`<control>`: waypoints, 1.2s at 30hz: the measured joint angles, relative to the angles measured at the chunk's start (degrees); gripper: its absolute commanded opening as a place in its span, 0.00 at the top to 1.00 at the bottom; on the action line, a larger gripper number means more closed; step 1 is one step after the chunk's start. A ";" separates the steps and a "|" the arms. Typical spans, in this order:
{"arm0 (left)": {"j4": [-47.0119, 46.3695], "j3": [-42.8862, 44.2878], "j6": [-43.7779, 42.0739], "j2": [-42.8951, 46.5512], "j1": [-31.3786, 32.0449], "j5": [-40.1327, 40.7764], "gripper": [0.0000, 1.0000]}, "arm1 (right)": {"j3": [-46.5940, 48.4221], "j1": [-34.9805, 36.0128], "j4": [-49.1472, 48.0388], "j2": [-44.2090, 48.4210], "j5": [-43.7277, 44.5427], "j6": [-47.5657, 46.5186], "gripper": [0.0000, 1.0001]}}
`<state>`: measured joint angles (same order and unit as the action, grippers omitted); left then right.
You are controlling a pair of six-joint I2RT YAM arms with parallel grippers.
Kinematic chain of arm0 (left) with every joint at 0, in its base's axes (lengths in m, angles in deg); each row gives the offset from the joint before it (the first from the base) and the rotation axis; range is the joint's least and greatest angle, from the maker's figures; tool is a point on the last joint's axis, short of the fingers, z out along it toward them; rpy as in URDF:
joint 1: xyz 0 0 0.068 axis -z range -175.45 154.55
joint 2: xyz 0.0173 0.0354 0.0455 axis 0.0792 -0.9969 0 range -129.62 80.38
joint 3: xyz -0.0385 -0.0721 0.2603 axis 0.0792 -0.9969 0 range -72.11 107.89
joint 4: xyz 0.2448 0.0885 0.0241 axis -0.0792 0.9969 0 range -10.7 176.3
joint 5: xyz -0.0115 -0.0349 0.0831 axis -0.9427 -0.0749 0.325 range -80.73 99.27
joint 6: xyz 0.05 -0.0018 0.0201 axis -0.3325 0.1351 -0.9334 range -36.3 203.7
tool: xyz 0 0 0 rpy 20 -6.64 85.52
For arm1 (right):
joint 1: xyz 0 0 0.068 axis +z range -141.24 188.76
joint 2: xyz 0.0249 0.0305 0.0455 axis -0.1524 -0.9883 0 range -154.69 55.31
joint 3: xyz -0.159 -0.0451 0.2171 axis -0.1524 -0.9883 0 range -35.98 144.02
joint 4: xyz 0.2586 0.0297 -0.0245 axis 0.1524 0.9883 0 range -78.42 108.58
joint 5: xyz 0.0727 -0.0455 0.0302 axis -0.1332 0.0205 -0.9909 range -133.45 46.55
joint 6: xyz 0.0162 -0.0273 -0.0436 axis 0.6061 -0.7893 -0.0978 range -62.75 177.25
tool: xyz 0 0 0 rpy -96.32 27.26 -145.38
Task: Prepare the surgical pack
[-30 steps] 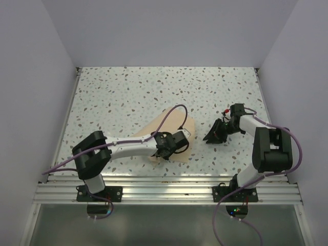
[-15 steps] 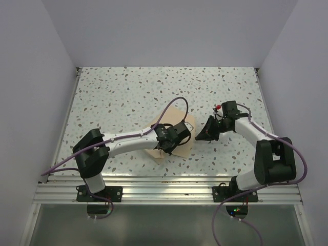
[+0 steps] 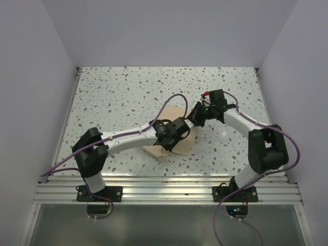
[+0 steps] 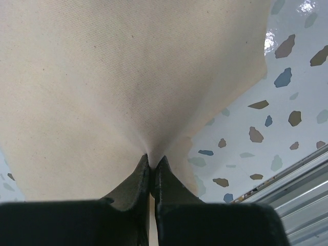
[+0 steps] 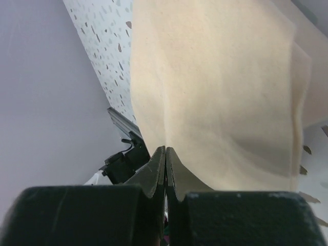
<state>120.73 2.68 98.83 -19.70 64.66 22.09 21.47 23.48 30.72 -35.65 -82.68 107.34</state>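
The surgical pack (image 3: 182,147) lay on the speckled surface (image 3: 123,92) towards the front and middle, with much of its tan cloth hidden under the arms in the overhead view. Both hands had hold of it.

In its wrist view the left hand (image 4: 152,163) was pinched tight on the cloth, and the fabric drew into a small pucker right at the fingertips. The right hand (image 5: 165,154) was likewise closed on a fold. The sheet rose away from its tips as a lifted flap, with the edge of a second layer showing on the right side of that view.

Held at two points like this, the cloth looked to be kept taut so that a flap could be drawn over without the rest sliding. The left hand probably served as the anchor and the right as the one to carry the fold (no tray or instruments showed in any view, so what lay inside could not be told).

The left arm (image 3: 128,141) stretched low and diagonally from its base at the left to the centre, its wrist over the cloth. The right arm (image 3: 238,120) stood with its elbow raised near the right edge. Its forearm angled inward and away from the base, bringing its hand just beside the left one at the pack's far right corner.
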 measured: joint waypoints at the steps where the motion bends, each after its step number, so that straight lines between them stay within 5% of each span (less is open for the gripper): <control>1: 0.00 0.00 0.00 0.00 -0.04 -0.09 1.00 | 0.68 0.61 -1.05 -1.20 -0.22 0.42 1.00; 12: -0.63 -0.28 0.00 0.00 -0.48 -0.98 1.00 | -1.44 3.06 -8.39 -9.05 -3.96 -0.83 1.00; 20: -1.99 -1.51 -0.57 -0.17 -1.38 -3.21 1.00 | -11.52 -5.18 -6.12 -7.67 -7.65 -8.85 1.00; 26: -1.99 -1.53 -1.40 -0.17 -1.79 -4.31 1.00 | -11.50 -6.99 0.66 -2.08 -6.80 -13.77 1.00; 36: -1.46 -1.14 -1.53 -0.17 -2.40 -6.25 1.00 | -14.58 -2.32 -0.59 9.16 -6.21 -8.44 1.00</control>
<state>119.27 1.54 97.30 -19.87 62.26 15.83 6.89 21.17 30.13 -26.49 -88.88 98.90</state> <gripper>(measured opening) 0.035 0.008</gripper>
